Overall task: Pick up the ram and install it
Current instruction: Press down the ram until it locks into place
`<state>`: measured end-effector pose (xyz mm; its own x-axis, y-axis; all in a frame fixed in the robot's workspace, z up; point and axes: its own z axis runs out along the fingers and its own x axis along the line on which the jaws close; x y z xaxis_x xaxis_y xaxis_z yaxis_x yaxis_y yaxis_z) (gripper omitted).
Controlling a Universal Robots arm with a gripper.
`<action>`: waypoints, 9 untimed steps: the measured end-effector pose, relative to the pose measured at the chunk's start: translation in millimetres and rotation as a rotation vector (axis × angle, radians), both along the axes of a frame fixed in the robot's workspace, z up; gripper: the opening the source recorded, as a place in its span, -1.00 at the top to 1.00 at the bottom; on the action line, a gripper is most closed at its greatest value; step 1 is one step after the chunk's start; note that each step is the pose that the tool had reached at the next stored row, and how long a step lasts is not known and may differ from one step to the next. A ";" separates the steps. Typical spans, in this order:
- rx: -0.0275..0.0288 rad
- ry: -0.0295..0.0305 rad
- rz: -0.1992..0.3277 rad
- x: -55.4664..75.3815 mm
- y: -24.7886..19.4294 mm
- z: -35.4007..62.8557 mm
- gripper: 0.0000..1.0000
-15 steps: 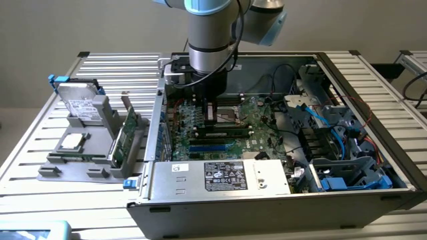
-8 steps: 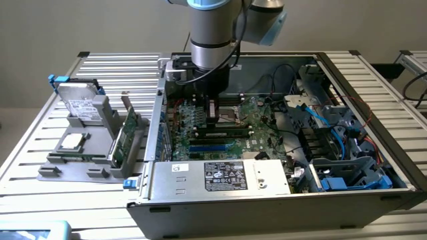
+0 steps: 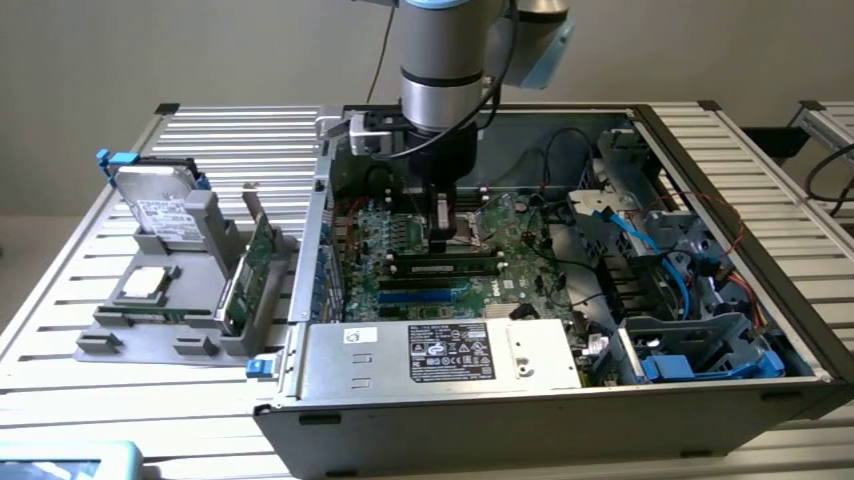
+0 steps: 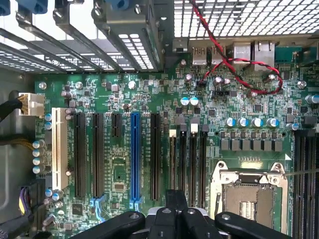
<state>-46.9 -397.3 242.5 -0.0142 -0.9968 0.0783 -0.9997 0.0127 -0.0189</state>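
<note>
1. The fingers (image 3: pixel 445 243) sit low inside the open computer case (image 3: pixel 441 420), down over the motherboard (image 3: pixel 400 262). In the wrist view the black finger linkages (image 4: pixel 172 221) are drawn close together, yet whether they are clamped or slack I cannot tell; nothing can be seen held between them.
2. Just in front of the fingers in the exterior view, a ram stick (image 3: pixel 447 267) with dark chips appears to lie along a memory slot. I judge the carrying and placing as done, while full seating and latching cannot be confirmed.
3. The wrist view looks down on the motherboard (image 4: pixel 149 129): a blue expansion slot (image 4: pixel 134 159) among black ones, a white slot (image 4: pixel 60 149) and the bare CPU socket (image 4: pixel 249 194).
4. Besides the board, the case holds a labelled power supply (image 3: pixel 454 352) at the near edge and, toward the exterior view's right, drive cages with blue cables (image 3: pixel 667 300).
5. On the slatted tabletop (image 3: pixel 54 300), at the exterior view's left, a grey holder (image 3: pixel 147 335) carries an upright hard drive (image 3: pixel 167 215) and a green expansion card (image 3: pixel 254 275).
</note>
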 end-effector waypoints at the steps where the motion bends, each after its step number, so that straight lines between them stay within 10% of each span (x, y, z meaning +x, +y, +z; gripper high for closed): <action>1: -0.0001 0.0000 0.000 2.1 0.0 0.4 0.79; 9: 0.0000 0.0000 0.000 14.5 0.0 1.4 0.79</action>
<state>-32.4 -397.4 243.9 -0.0141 -0.9968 0.0782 -0.9997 0.0127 -0.0189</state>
